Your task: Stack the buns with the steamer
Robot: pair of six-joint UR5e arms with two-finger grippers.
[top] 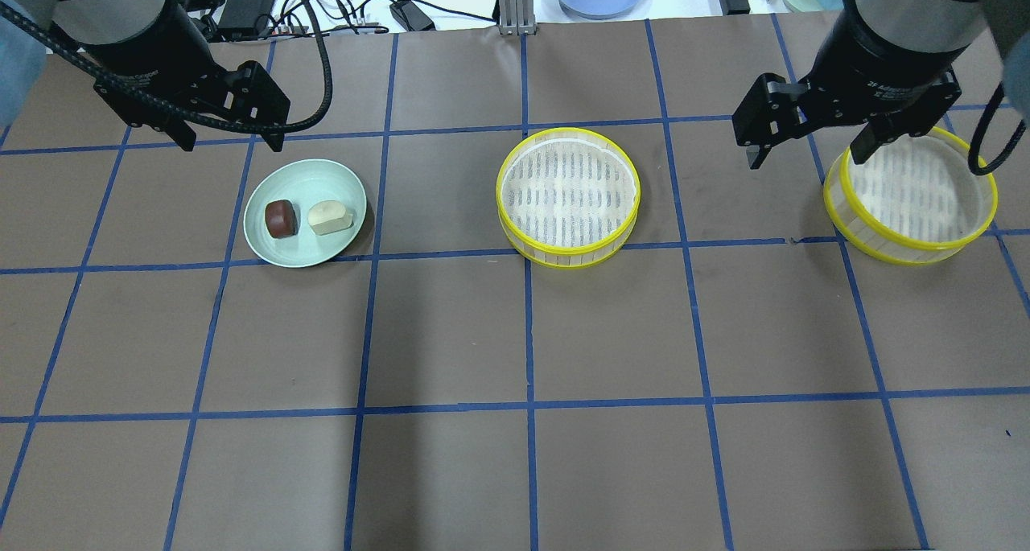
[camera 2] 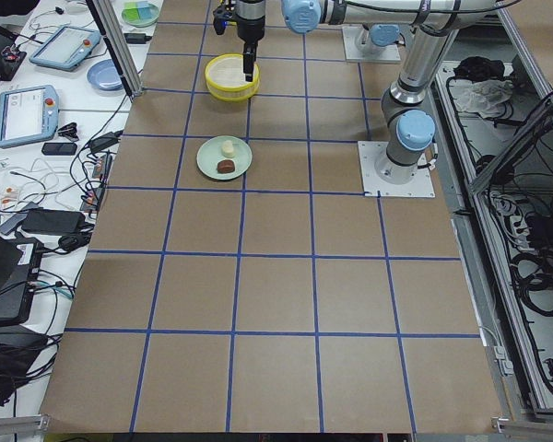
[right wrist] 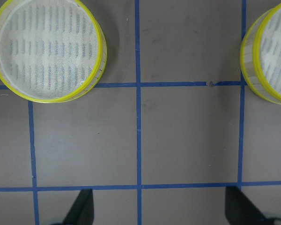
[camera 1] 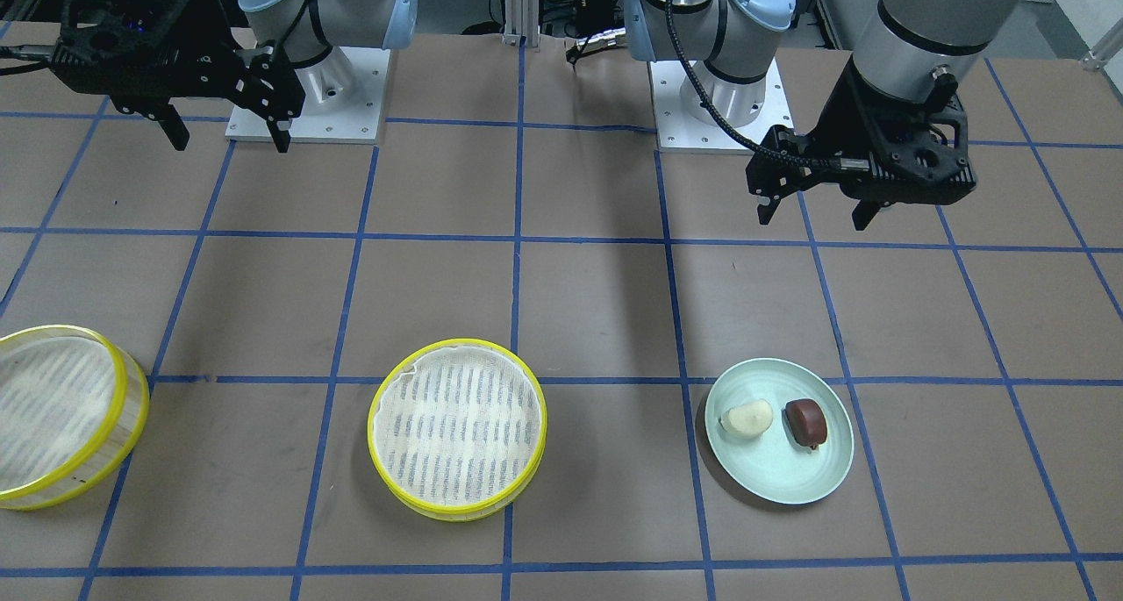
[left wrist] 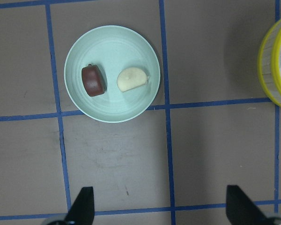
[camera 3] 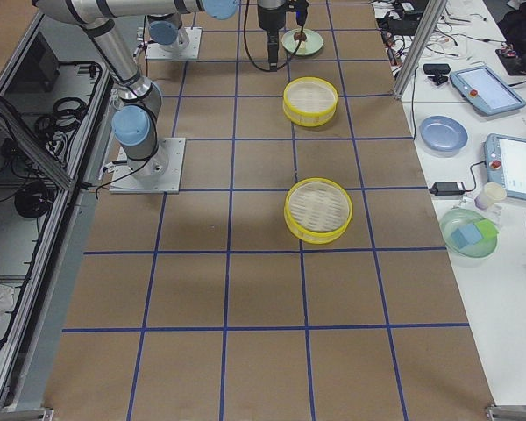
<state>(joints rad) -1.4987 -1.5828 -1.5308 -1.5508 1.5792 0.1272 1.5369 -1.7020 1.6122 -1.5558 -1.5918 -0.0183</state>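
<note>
Where frame ends, steamer tier [camera 1: 61, 412] cropped

Silver arms [camera 1: 939, 13], pale-blue joints [camera 1: 761, 0], black left hand [camera 1: 814, 218], right hand [camera 1: 231, 142].

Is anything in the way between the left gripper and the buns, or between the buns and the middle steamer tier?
Nothing visible. The left gripper hangs open above the table near the plate, where the cream bun and brown bun lie uncovered. Only table lies between the plate and the middle steamer tier.
</note>
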